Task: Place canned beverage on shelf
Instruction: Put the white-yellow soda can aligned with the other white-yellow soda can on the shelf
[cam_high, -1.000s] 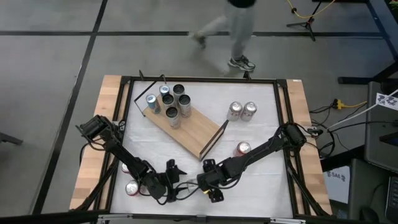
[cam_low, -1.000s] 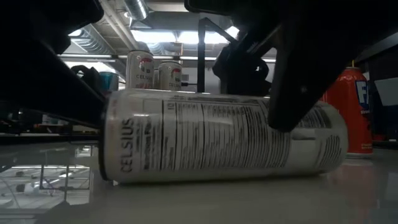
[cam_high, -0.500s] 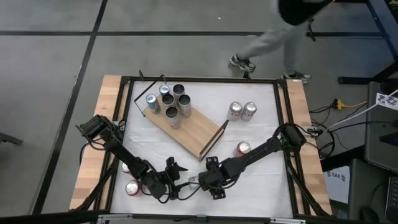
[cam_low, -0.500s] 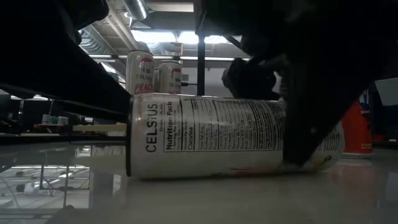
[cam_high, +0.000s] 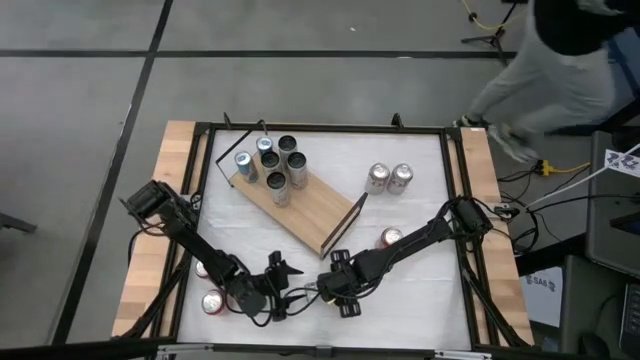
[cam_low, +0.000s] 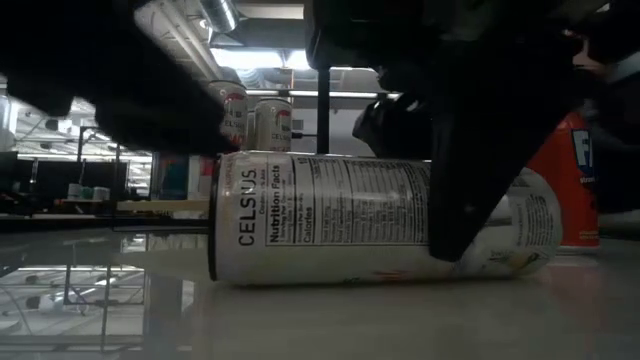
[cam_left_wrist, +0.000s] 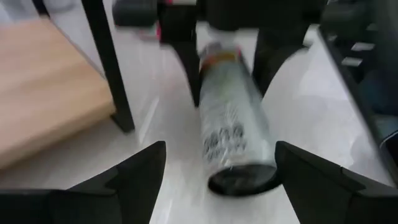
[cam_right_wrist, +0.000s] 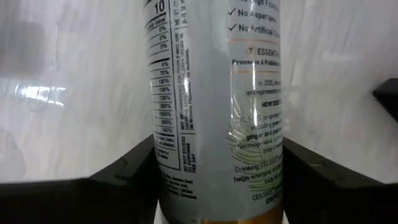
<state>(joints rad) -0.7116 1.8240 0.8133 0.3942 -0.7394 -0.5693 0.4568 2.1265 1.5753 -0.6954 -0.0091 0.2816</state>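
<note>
lying can: a white can (cam_low: 380, 220) lay on its side on the table's (cam_high: 420, 290) white top near the front edge, between the two grippers, well apart from the shelf (cam_high: 300, 205).
shelf: the wooden board sat askew toward the back left, six cans (cam_high: 272, 163) standing at its far end, the near end bare.
high view only: it alone gave the layout: two cans (cam_high: 390, 178) standing at back right, a red-topped can (cam_high: 390, 238) by the right arm, another can (cam_high: 212, 302) at front left beside the left arm, a person (cam_high: 560, 60) passing beyond the table.
low view: it, like the right wrist view, let the label be read, the can's dark end toward that view's left; an orange can (cam_low: 575, 180) stood behind it.
right gripper: right gripper (cam_right_wrist: 217, 180) was down over the can, one finger on each side of it; in its wrist view the fingers (cam_right_wrist: 124, 171) lay against the can's sides, clamped on it.
left gripper: left gripper (cam_left_wrist: 214, 171) lay low, pointing along the can at its end; its fingers (cam_left_wrist: 134, 171) stood apart, holding nothing.
hard to tell: in the high view the can was nearly hidden under the grippers; the left wrist view was blurred, so whether the left fingers touched the can could not be told.
arm pose: both arms stretched low from the table's sides toward the front middle.
</note>
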